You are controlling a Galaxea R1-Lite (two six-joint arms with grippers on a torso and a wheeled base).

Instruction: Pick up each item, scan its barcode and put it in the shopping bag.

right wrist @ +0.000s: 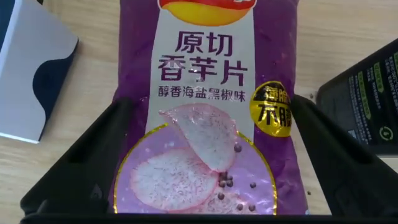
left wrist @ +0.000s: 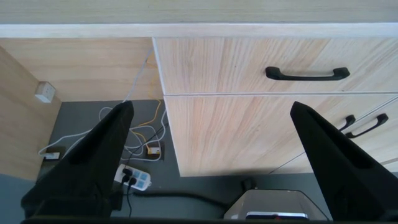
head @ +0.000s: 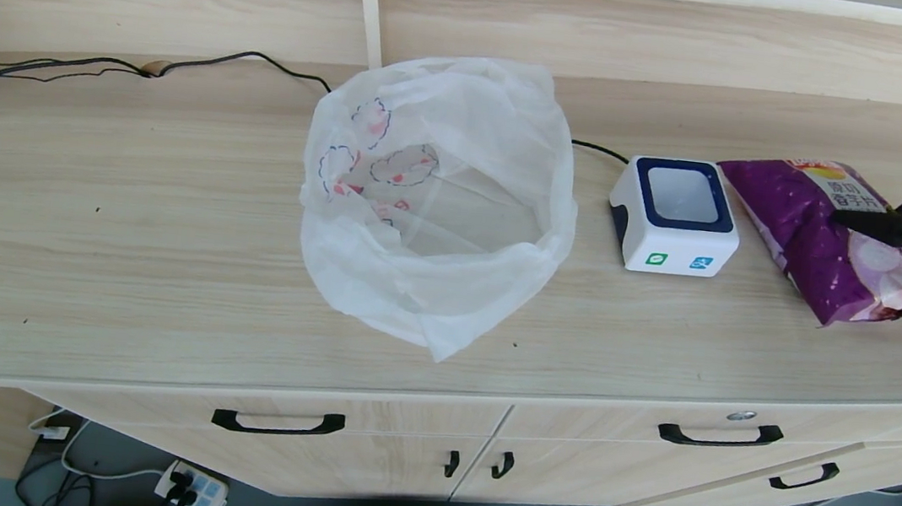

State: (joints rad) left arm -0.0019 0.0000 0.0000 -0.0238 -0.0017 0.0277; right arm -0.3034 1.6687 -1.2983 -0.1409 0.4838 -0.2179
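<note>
A purple chip bag point(head: 801, 233) lies flat on the wooden counter at the far right, print side up. My right gripper point(head: 874, 225) hovers just over it, open; in the right wrist view its fingers straddle the chip bag point(right wrist: 199, 74) across its width, with the right gripper point(right wrist: 211, 102) not closed on it. The white-and-blue barcode scanner point(head: 673, 215) stands just left of the chips, window facing up. An open white shopping bag point(head: 414, 283) sits in the counter's middle. My left gripper point(left wrist: 211, 106) hangs open and holding nothing, below the counter in front of the drawers.
A black cable point(head: 99, 64) runs along the counter's back left, under a raised wooden shelf wall. A dark labelled object point(right wrist: 367, 99) lies beside the chips, on the side away from the scanner point(right wrist: 31, 68). Drawer handles point(left wrist: 308, 74) and a power strip point(left wrist: 134, 178) are below.
</note>
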